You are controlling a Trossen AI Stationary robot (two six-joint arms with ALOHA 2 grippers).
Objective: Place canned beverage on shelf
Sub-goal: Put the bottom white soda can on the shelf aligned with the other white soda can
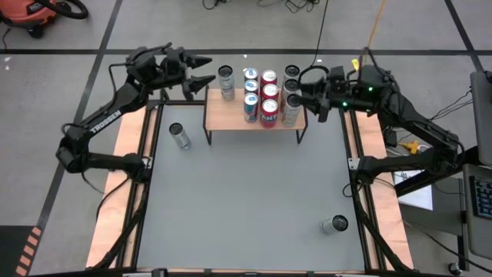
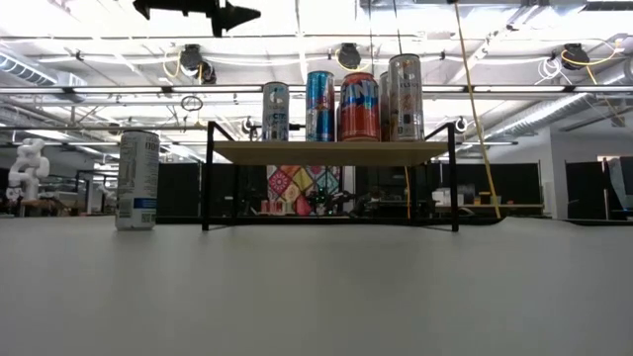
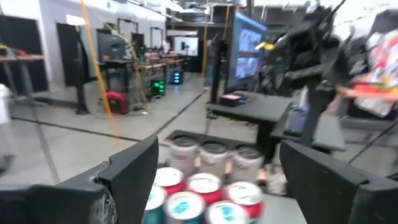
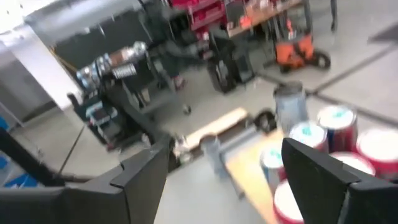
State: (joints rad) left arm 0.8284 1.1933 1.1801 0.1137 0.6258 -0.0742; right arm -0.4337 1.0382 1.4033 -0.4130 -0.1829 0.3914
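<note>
The shelf [image 1: 231, 115] is a low wooden rack on black legs at the table's far middle; it also shows in the low view [image 2: 331, 151]. Several cans stand on it: silver [image 1: 226, 81], blue [image 1: 250, 91], red [image 1: 269, 94], and silver [image 1: 292, 104] at the right end. A silver can [image 1: 179, 136] stands on the table left of the shelf and shows in the low view [image 2: 136, 180]. Another can [image 1: 334, 225] stands near right. My left gripper [image 1: 209, 71] is open, high above the shelf's left end. My right gripper [image 1: 301, 94] is open beside the right-end cans.
Pale wooden side boards with black rails [image 1: 131, 177] [image 1: 377, 192] run along both sides of the grey table. Free table room lies in front of the shelf. Cables and equipment stand on the floor beyond the table's far edge.
</note>
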